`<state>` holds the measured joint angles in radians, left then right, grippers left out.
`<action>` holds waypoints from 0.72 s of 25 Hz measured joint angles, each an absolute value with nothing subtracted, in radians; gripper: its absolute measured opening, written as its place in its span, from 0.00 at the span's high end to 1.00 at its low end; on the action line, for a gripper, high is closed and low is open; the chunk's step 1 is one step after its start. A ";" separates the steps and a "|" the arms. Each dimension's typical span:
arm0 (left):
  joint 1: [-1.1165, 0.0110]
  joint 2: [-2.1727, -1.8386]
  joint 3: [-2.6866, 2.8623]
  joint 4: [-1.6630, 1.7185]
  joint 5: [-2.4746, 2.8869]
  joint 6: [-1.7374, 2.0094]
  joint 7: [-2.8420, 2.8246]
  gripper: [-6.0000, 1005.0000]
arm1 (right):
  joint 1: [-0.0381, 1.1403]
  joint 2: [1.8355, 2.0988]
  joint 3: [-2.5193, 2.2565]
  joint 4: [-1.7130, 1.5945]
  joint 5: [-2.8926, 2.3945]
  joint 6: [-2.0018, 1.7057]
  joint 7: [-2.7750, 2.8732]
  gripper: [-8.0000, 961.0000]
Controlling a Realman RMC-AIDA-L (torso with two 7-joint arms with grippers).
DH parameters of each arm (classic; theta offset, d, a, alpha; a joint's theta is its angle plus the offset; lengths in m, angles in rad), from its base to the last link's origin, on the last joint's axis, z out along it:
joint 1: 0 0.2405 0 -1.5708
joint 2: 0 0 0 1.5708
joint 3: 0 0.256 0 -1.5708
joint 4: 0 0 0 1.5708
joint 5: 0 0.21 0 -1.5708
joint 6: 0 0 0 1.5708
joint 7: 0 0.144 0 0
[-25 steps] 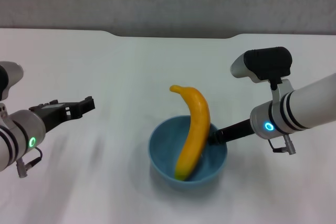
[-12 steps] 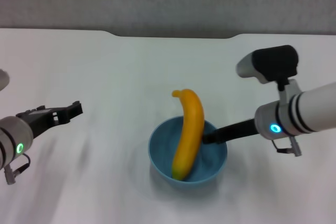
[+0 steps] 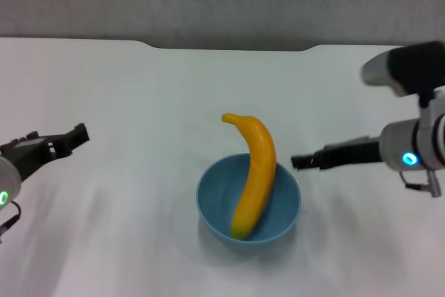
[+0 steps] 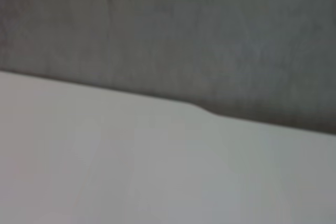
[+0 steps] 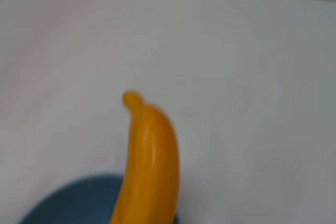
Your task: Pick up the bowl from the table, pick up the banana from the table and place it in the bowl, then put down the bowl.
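Note:
The light-blue bowl [image 3: 215, 203] stands on the white table [image 3: 139, 88] at front centre. The yellow-orange banana [image 3: 256, 172] lies in it, its lower end on the bowl's bottom and its stem end sticking up over the far rim. My right gripper [image 3: 297, 161] is open and empty, just right of the bowl's rim and apart from it. My left gripper [image 3: 78, 133] is open and empty, far to the left above the table. The right wrist view shows the banana [image 5: 149, 161] rising from the bowl [image 5: 73, 200].
The table's far edge has a shallow notch [image 3: 229, 48] against a grey wall. The left wrist view shows only bare table [image 4: 131, 166] and that far edge.
My right gripper has let go of the bowl's rim and drawn back to the right. My left arm has pulled farther left. The bowl with the banana stays on the table.

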<state>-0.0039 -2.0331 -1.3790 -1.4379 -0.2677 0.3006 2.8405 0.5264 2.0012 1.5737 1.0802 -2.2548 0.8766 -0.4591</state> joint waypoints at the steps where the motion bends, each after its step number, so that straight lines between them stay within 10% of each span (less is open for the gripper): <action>1: 0.006 -2.033 -1.379 -1.442 -0.266 0.285 2.841 0.11 | 0.480 2.002 1.579 1.144 -2.253 0.851 -0.481 0.13; 18: 0.049 -2.041 -1.307 -0.982 -0.186 -0.629 2.831 0.11 | 0.270 2.005 1.340 1.174 -2.050 0.249 -0.825 0.17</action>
